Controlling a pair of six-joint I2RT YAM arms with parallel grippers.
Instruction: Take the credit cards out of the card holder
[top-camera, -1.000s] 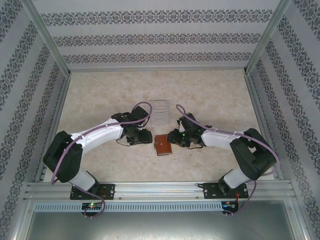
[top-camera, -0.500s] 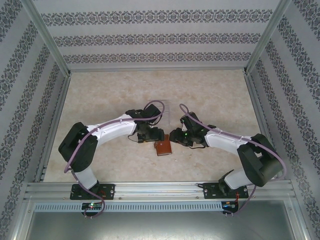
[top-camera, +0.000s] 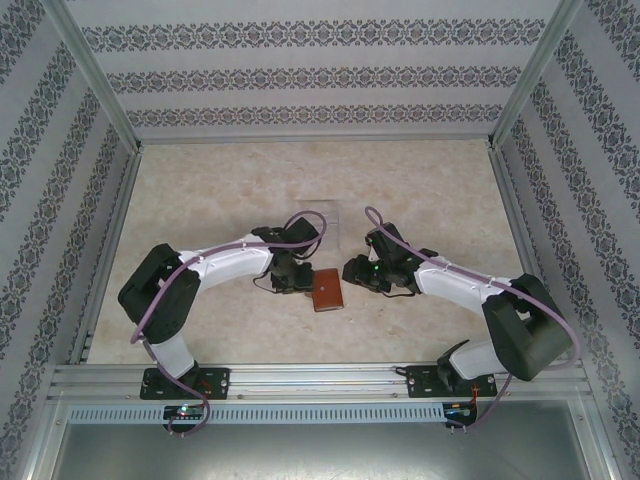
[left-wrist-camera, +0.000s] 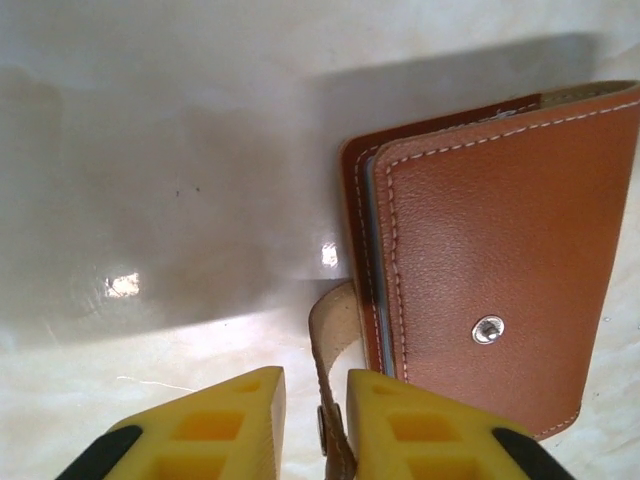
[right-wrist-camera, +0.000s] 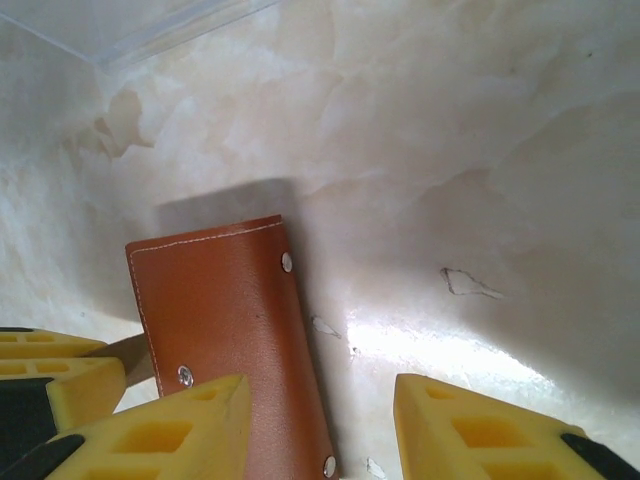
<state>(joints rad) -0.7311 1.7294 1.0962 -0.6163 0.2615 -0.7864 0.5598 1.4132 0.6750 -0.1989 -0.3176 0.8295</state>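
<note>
Nearly closed with the left gripper (left-wrist-camera: 315, 388) around the strap tab (left-wrist-camera: 330, 330); cannot tell whether pinching. Spread open with the right gripper (right-wrist-camera: 320, 400) above the right edge of the card holder (top-camera: 326, 290). Lying folded shut, flat on the table (top-camera: 200, 190), between both. Beyond, a clear tray (right-wrist-camera: 150, 30).

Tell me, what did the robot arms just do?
The left gripper slid in to the wallet and narrowed its fingers around the strap. Whether it grips the strap yet is unclear. Both elbows shifted a little. The wallet stayed put and closed, and the right gripper stayed open at its other side.
</note>
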